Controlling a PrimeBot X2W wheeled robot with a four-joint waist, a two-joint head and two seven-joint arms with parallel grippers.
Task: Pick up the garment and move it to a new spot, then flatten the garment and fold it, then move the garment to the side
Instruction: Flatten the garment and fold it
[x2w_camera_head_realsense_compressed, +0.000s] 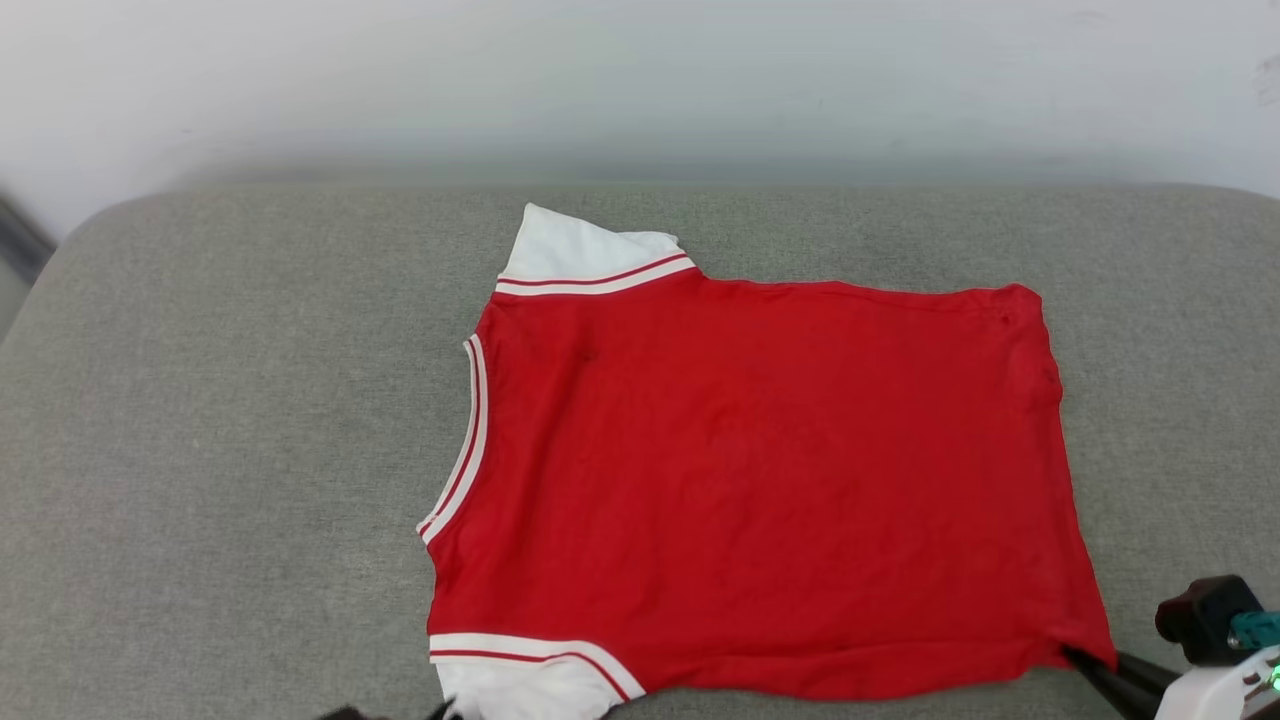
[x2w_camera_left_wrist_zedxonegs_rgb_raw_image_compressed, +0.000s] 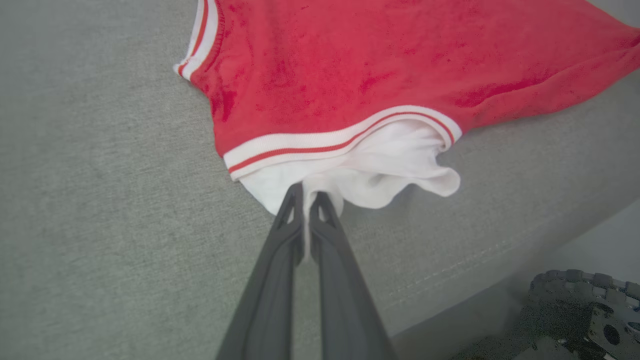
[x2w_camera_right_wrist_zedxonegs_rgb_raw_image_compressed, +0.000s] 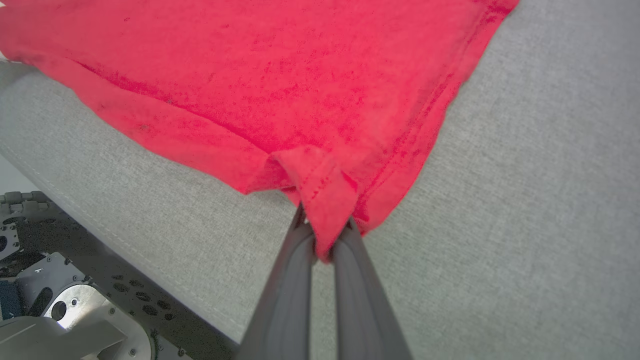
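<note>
The garment (x2w_camera_head_realsense_compressed: 760, 470) is a red T-shirt with white sleeves and striped trim, spread flat on the grey cushion (x2w_camera_head_realsense_compressed: 220, 450) with its plain red side up and the neck to the left. My left gripper (x2w_camera_left_wrist_zedxonegs_rgb_raw_image_compressed: 306, 192) is shut on the edge of the near white sleeve (x2w_camera_left_wrist_zedxonegs_rgb_raw_image_compressed: 380, 170), which bunches at the fingertips. The right gripper (x2w_camera_right_wrist_zedxonegs_rgb_raw_image_compressed: 325, 227) is shut on the near hem corner (x2w_camera_right_wrist_zedxonegs_rgb_raw_image_compressed: 325, 185) of the garment (x2w_camera_right_wrist_zedxonegs_rgb_raw_image_compressed: 260, 75), folding it into a small pleat. In the head view the right gripper (x2w_camera_head_realsense_compressed: 1085, 662) shows at the shirt's lower right corner.
The cushion's front edge runs close under both grippers, with the robot's dark base (x2w_camera_left_wrist_zedxonegs_rgb_raw_image_compressed: 575, 310) and metal base plate (x2w_camera_right_wrist_zedxonegs_rgb_raw_image_compressed: 75, 310) below it. A pale wall (x2w_camera_head_realsense_compressed: 640, 90) stands behind the cushion. Bare cushion lies to the left and right of the shirt.
</note>
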